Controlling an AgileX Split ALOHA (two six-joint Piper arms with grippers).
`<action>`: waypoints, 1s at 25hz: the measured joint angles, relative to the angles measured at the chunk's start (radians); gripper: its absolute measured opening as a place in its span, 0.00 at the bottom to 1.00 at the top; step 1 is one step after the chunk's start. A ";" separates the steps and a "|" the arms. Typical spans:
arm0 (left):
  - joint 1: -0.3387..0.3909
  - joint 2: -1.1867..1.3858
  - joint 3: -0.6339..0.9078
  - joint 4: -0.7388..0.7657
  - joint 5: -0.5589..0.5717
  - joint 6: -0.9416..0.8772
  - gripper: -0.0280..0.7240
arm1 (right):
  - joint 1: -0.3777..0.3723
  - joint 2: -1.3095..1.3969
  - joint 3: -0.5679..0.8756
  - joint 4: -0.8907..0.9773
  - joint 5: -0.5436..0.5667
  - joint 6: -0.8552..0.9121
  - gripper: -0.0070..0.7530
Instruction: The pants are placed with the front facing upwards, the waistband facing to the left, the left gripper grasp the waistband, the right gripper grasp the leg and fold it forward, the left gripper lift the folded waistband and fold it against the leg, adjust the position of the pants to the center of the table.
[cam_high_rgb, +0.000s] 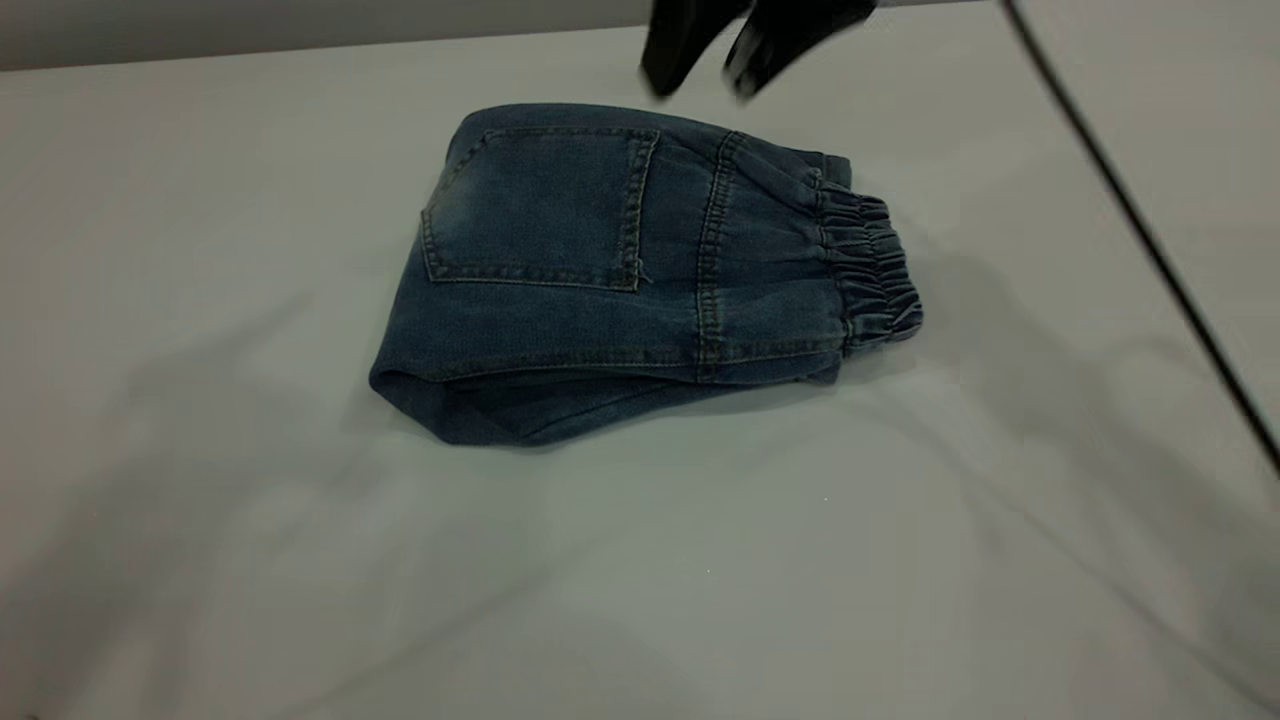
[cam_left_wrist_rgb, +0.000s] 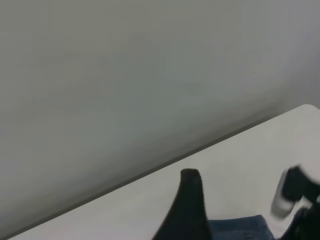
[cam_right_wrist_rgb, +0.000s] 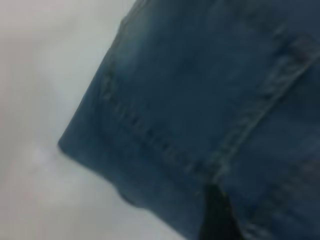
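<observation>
The pants (cam_high_rgb: 600, 270) lie folded into a compact bundle on the table (cam_high_rgb: 700, 560), with the patch pocket (cam_high_rgb: 540, 205) facing up. The ruched waistband (cam_high_rgb: 870, 270) is at the bundle's right end. The leg (cam_high_rgb: 470, 410) is tucked under, and its edge shows at the lower left. My left gripper (cam_high_rgb: 710, 75) hangs open and empty above the bundle's far edge. In the left wrist view, the left gripper (cam_left_wrist_rgb: 240, 200) has a strip of the pants (cam_left_wrist_rgb: 240, 227) below it. My right gripper (cam_right_wrist_rgb: 215, 215) hovers just over the pants (cam_right_wrist_rgb: 200, 100), near a stitched seam.
A black cable (cam_high_rgb: 1140, 220) runs diagonally across the right side of the table. A grey wall (cam_high_rgb: 300, 25) rises behind the table's far edge. Bare tabletop (cam_right_wrist_rgb: 40, 100) surrounds the bundle on all sides.
</observation>
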 joint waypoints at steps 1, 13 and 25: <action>0.000 0.000 0.000 -0.011 0.000 0.000 0.82 | 0.014 0.012 0.000 -0.001 -0.005 0.000 0.50; 0.000 0.000 0.000 -0.068 -0.008 0.006 0.82 | 0.080 0.160 -0.022 -0.007 -0.201 0.134 0.50; -0.001 0.000 0.000 -0.068 -0.011 0.032 0.82 | 0.090 0.276 -0.121 -0.262 -0.045 0.440 0.50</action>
